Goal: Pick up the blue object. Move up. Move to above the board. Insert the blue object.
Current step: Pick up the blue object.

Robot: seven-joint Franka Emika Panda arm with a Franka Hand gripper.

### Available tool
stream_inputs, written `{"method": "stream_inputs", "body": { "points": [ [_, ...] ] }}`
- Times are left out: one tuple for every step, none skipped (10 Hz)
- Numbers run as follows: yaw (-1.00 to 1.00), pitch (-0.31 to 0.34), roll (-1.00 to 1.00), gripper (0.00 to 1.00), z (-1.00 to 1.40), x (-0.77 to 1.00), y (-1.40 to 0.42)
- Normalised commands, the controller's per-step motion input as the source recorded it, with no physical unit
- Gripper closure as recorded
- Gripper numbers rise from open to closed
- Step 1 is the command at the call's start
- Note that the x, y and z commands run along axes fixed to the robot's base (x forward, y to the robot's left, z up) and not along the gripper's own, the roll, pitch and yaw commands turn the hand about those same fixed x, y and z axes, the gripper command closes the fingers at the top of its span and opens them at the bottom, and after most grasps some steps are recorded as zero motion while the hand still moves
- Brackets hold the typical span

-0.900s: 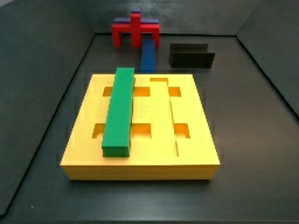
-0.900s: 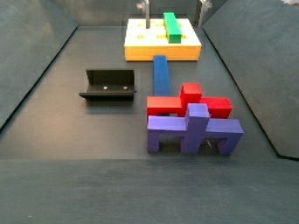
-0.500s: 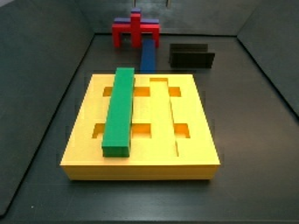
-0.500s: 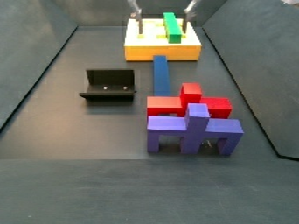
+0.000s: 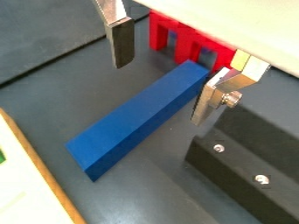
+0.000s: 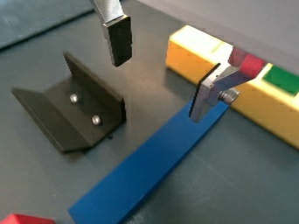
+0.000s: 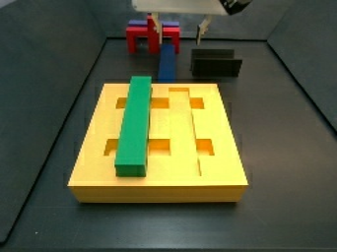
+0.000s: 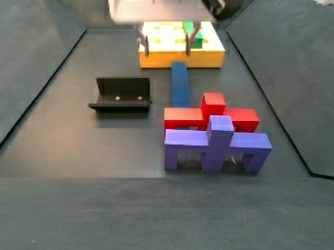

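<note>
My claw (image 5: 163, 74) hangs spread above the bar (image 5: 138, 116). It looks stiff and smooth; I'd pinch its long sides mid-length.

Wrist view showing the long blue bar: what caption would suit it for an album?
Open gripper hovers above the long dark blue bar lying on the dark floor.

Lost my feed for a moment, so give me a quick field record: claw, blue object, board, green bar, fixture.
claw: open, above the blue object, fingers on either side of it, not touching
blue object: flat on the floor, between the board and the red piece
board: yellow, one long groove empty
green bar: seated lengthwise in the board
fixture: on the floor beside the blue object
</note>
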Motion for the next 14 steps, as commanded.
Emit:
{"method": "stream_inputs", "body": {
  "points": [
    [-0.03, -0.063, 0.14, 0.00, -0.91, -0.33, 0.22],
    [0.00, -0.163, 0.10, 0.00, -0.80, -0.53, 0.23],
    [-0.01, -0.210, 0.06, 0.00, -0.56, -0.53, 0.05],
    [0.00, -0.126, 0.02, 0.00, -0.41, -0.21, 0.00],
    [0.00, -0.027, 0.00, 0.00, -0.44, 0.00, 0.00],
    [0.00, 0.000, 0.00, 0.00, -0.36, 0.00, 0.00],
    [-0.18, 0.027, 0.00, 0.00, -0.30, 0.01, 0.20],
    [-0.27, 0.000, -0.01, 0.00, -0.09, 0.00, 0.20],
    [-0.23, 0.000, -0.02, 0.00, 0.00, 0.00, 0.11],
    [-0.14, 0.000, 0.00, 0.00, 0.00, 0.00, 0.00],
    [-0.15, 0.000, 0.04, 0.00, 0.00, 0.00, -0.06],
    [-0.06, 0.000, 0.03, 0.00, 0.03, 0.00, -0.06],
    [0.00, 0.000, 0.00, 0.00, 0.00, 0.00, 0.00],
    [0.00, 0.000, 0.00, 1.00, 0.00, 0.00, 0.00]
  ]
}}
